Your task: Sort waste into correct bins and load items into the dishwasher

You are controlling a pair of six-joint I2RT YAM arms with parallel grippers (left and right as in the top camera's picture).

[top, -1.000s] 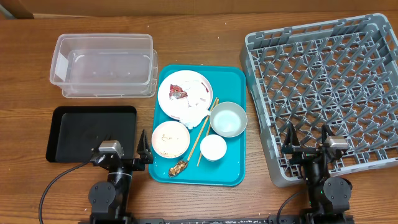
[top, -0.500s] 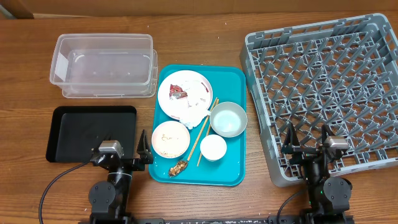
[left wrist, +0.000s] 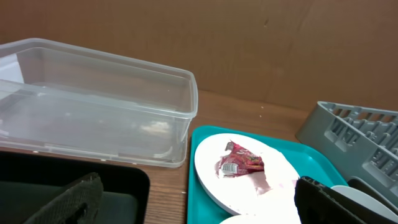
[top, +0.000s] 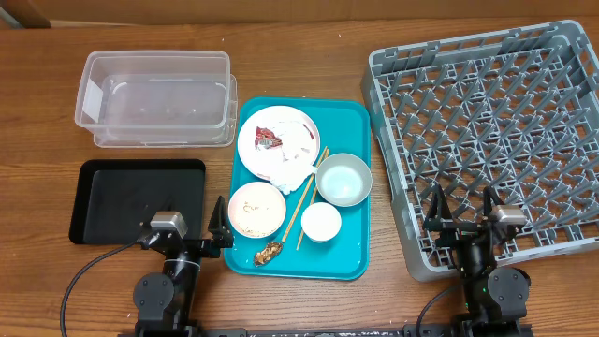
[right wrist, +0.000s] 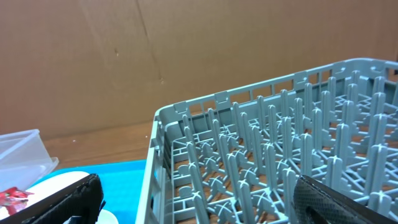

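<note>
Nearest to you, the left gripper [top: 183, 232] hovers low at the near edge of the table, between the black tray [top: 98, 183] and the teal tray [top: 348, 120]. In its wrist view the two fingers [left wrist: 68, 200] stand wide apart and nothing is between them. The right gripper [top: 460, 218] sits over the near wall of the grey dish rack [top: 487, 122]. Its fingers [right wrist: 59, 200] are also spread wide and are empty.

On the teal tray, the small brown food scrap [top: 270, 252] lies closest to you, near the tray's front rim. Just behind it stand the small white cup [top: 321, 222] on the right and a white bowl [top: 256, 209] on the left; you can see loose rice grains [top: 251, 213] inside this bowl. The chopsticks [top: 308, 197] lie slanted between them, with the far tips toward the plate. Further back, the pale bowl [top: 343, 179] stands upright, just beside the chopsticks.

Behind these is the white round plate [top: 298, 126]. The crumpled white napkin [top: 290, 169] rests at the plate's near edge, and the red-and-white wrapper [top: 269, 139] lies on the plate.

The black tray holds nothing that you can see. Beyond it, at the far left, is the clear plastic tub [top: 154, 98], which looks empty too. No dish is in the rack.
</note>
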